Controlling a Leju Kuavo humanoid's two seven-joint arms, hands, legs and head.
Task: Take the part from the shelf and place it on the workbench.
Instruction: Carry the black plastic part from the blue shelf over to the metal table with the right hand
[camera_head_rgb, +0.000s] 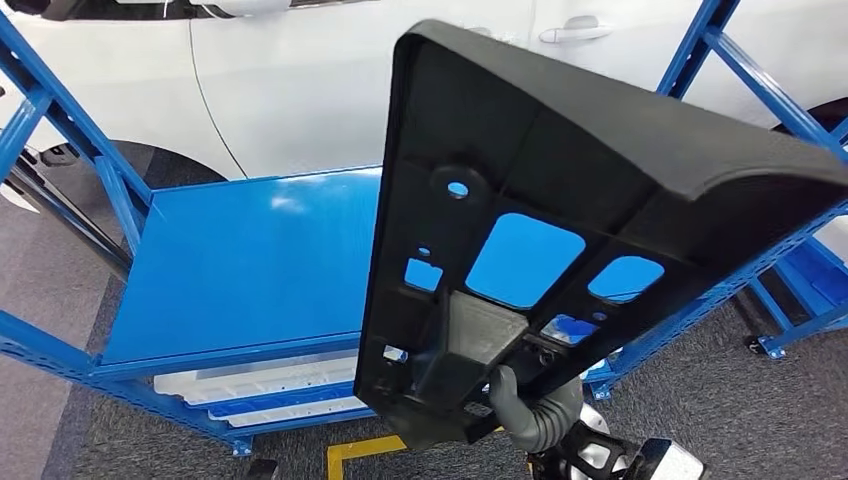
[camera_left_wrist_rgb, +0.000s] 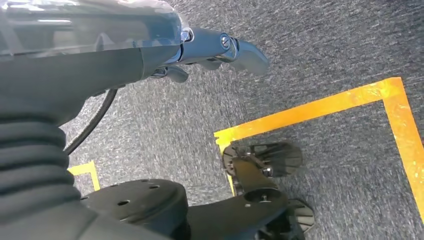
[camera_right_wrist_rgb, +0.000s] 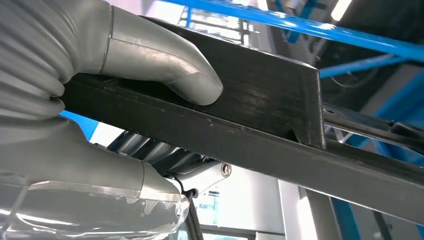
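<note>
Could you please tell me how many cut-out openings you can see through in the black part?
At least 7: the black part shows a small round hole near its middle, a small square below it, a large central window, an oval at right, and several smaller openings; others may be hidden.

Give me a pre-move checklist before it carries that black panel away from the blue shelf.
1. Right hand grips the black plastic panel with cut-outs: ok, thumb pressed on its edge.
2. Panel lifted off the blue metal shelf: ok.
3. Panel clear of the shelf's slanted blue upright: cannot tell.
4. Left hand free: ok, hanging over the grey carpet, holding nothing.
5. Workbench in sight: cannot tell.
</note>
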